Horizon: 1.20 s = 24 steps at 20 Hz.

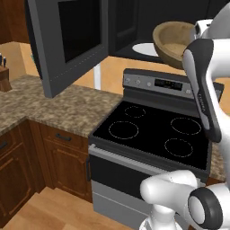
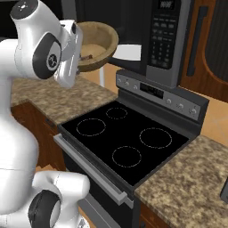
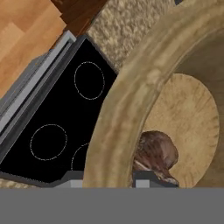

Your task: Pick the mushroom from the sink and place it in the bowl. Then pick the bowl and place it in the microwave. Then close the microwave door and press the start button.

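Above the stove (image 1: 152,130), bowl (image 1: 173,42) faces open microwave door (image 1: 67,40).

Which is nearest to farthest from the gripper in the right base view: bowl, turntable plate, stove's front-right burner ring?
1. bowl, held at the gripper.
2. turntable plate, just past the bowl, inside the microwave.
3. front-right burner ring, low on the stove.

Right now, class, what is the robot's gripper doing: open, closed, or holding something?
Gripper: closed on the rim of the wooden bowl, held up in front of the open microwave, with the mushroom inside the bowl.
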Motion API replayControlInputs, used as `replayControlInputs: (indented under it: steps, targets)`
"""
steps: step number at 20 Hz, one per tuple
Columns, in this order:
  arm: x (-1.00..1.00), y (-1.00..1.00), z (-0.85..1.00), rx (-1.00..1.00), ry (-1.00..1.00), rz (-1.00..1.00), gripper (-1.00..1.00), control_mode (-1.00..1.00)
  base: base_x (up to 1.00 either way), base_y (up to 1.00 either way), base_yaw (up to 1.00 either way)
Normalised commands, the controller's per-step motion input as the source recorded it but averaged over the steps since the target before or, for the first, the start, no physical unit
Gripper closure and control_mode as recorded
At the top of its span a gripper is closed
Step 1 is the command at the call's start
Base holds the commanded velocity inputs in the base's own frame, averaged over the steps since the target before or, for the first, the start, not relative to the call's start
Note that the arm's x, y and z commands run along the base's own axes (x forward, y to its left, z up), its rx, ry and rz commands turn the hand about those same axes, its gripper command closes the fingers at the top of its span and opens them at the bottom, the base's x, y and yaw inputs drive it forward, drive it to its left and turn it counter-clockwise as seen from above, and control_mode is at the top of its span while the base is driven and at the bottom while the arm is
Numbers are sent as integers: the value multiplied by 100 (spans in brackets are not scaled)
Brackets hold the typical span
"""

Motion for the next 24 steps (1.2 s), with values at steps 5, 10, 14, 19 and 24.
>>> replayControlInputs:
  steps: [5, 10, 14, 19, 24]
  targets:
    - [67, -8, 0, 0, 1, -1, 100, -100, 0, 0, 0]
    - [73, -17, -7, 0, 1, 0, 100, -100, 0, 0, 0]
    - [65, -14, -8, -1, 0, 0, 100, -100, 0, 0, 0]
    - [73, -18, -12, -1, 0, 0, 100, -100, 0, 0, 0]
    - [60, -18, -16, -1, 0, 0, 100, -100, 0, 0, 0]
